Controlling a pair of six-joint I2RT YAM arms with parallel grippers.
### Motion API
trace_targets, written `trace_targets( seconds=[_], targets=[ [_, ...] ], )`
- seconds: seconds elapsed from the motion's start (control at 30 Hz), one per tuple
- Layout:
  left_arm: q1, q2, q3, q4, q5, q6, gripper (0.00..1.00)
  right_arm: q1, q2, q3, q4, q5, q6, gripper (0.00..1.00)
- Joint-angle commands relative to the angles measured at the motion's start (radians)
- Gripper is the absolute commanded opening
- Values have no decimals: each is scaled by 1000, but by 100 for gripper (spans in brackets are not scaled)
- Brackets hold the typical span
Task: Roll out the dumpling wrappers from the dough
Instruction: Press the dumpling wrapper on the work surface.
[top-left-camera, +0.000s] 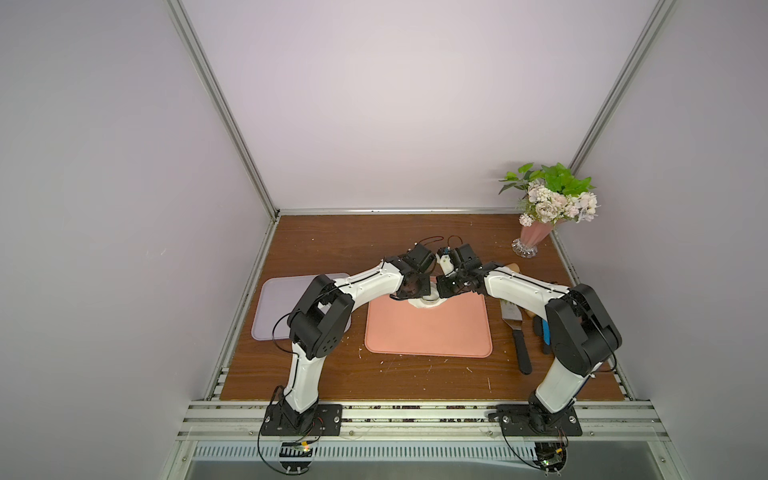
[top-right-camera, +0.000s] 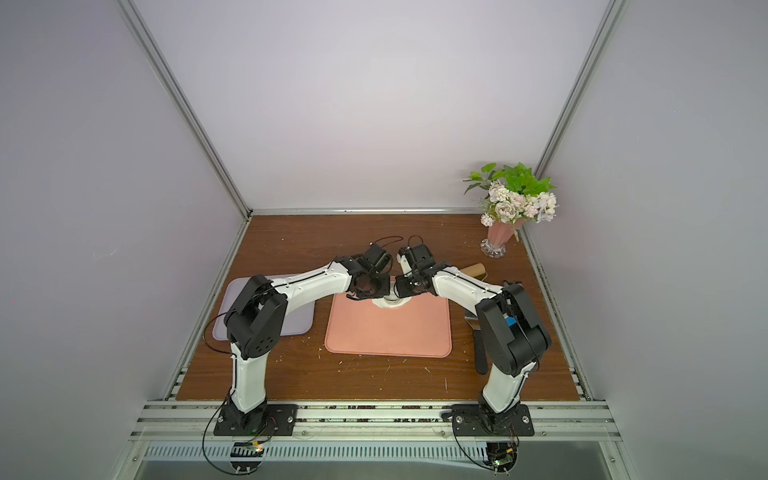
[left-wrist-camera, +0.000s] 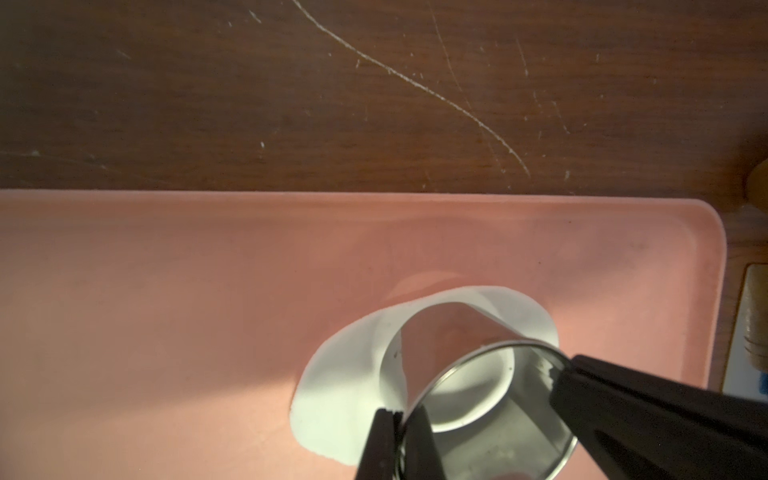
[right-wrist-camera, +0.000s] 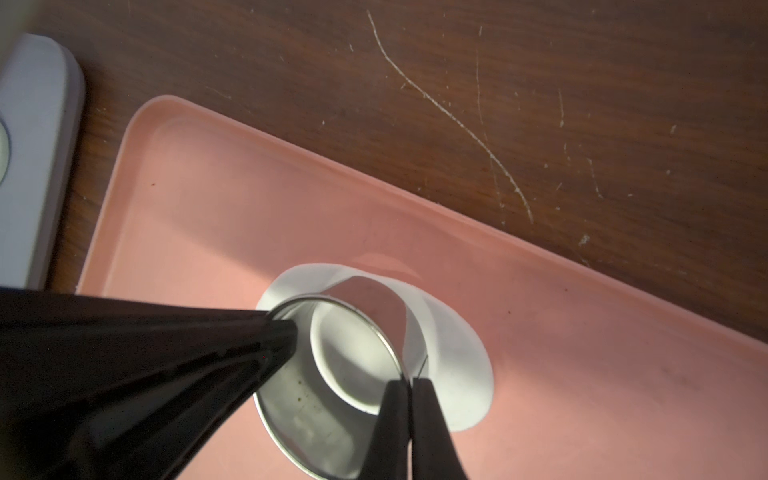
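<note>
Both grippers are pinching the thin wall of the steel ring cutter (left-wrist-camera: 457, 332). The left gripper (left-wrist-camera: 400, 415) is gripping one side of the rim and the right gripper (right-wrist-camera: 411, 384) the opposite side, jaws narrowed onto the metal. The ring is standing upright on the dough (left-wrist-camera: 345, 374), which is lying flat by the middle of the pink mat's (left-wrist-camera: 166, 311) far edge. A round wrapper (left-wrist-camera: 469, 390) is showing inside, so the next move probably runs straight along the ring's vertical axis, both arms equally near.
</note>
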Motion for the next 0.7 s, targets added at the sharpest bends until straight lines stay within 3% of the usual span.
trace_targets(
  seconds=[0.0,0.67],
  targets=[
    [12,12,22,-17,-18,8,0,-4,14,35,0,9,-8,0],
    [14,46,-30,-37,7,3,0,-13,42,-47,42,17,5,0]
  ],
)
